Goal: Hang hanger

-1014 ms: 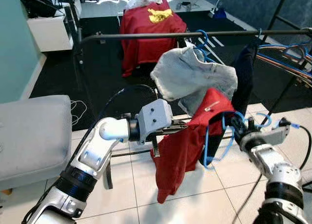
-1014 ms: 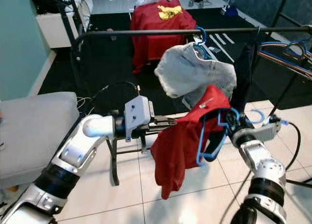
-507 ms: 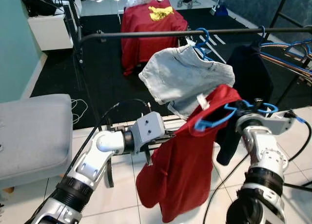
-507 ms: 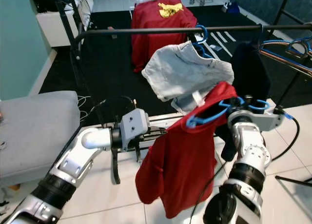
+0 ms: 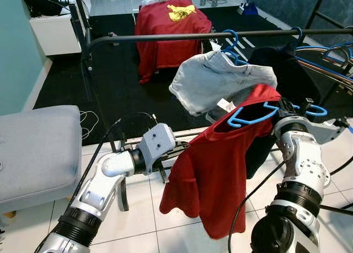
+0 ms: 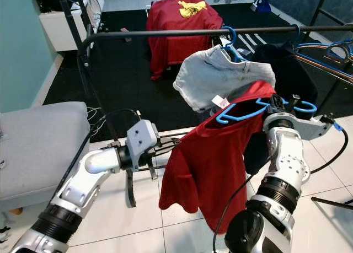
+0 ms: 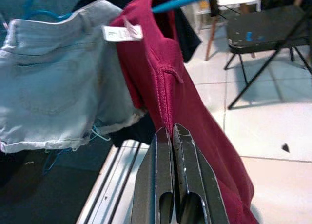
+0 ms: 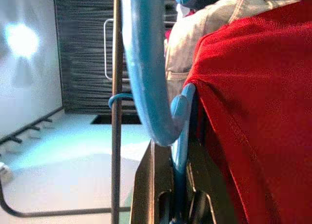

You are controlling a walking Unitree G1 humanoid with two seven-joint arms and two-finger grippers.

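Over the last second the right arm has lifted the blue plastic hanger [image 5: 259, 113] from waist height up beside the hanging clothes, and the red garment [image 5: 220, 170] on it now drapes straight down. The hanger's long axis lies roughly level, running from the robot's right toward its left, with its hook [image 5: 309, 108] at the right gripper [image 6: 284, 106]. That gripper's fingers are clamped on the hanger at the base of the hook, as the right wrist view shows. The hanger sits below the black horizontal clothes rail [image 5: 182, 38], not yet on it. The left gripper [image 7: 171, 136] has its fingers pressed together on the edge of the red fabric. Pale denim shorts [image 5: 220, 82] on another blue hanger hang just behind, touching the garment; bare rail lies to the left of them.
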